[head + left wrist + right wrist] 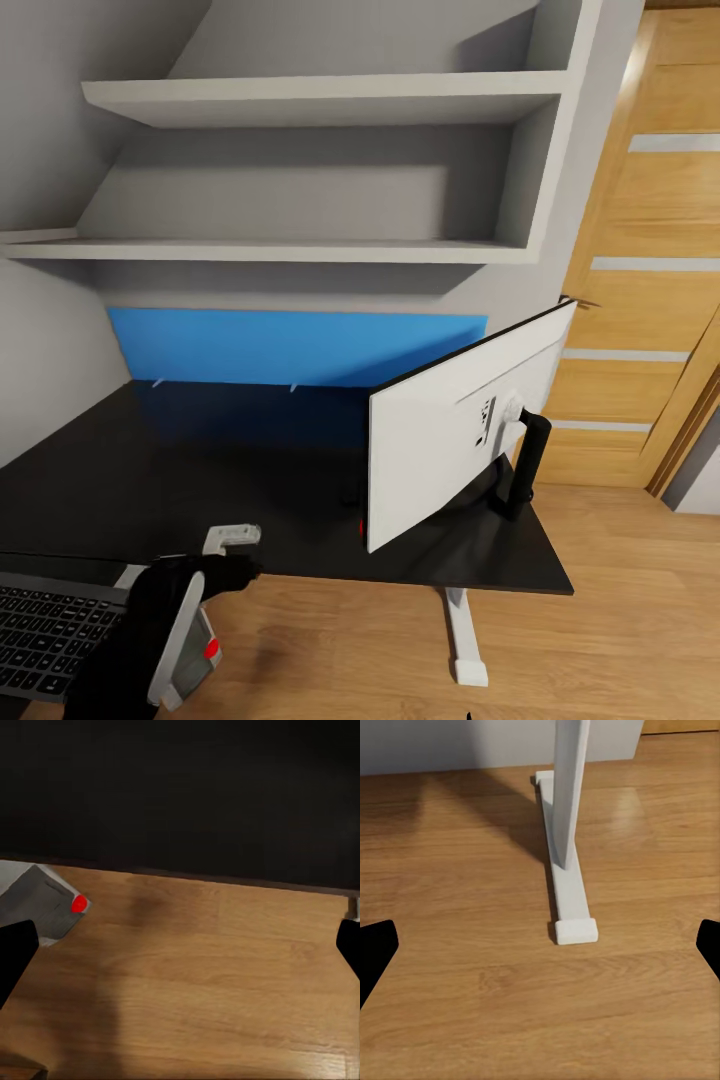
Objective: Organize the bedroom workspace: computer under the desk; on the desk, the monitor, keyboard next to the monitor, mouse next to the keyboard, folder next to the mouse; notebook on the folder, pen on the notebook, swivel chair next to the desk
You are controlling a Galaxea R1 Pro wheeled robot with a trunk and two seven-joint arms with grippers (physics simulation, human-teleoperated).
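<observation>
The desk (pixel 200 470) has a black top and a blue back panel (pixel 290 345). On its right end stands the monitor (pixel 460 430), angled, its white back toward me, on a black stem (pixel 530 460). The keyboard (pixel 40 630) shows at the bottom left, nearer than the desk's front edge; what it rests on is hidden. A pale grey box with a red dot, likely the computer (pixel 190 640) (pixel 45 900), sits low by the desk's front edge beside my left arm (pixel 150 620). My left gripper (pixel 180 952) is open over the floor. My right gripper (pixel 540 952) is open above the desk's white foot (pixel 574 900).
Grey wall shelves (pixel 320 100) hang above the desk. A wooden door (pixel 650 250) stands to the right. Wood floor (pixel 620 620) runs in front of and right of the desk. A small pale piece (pixel 232 537) shows at my left wrist's tip.
</observation>
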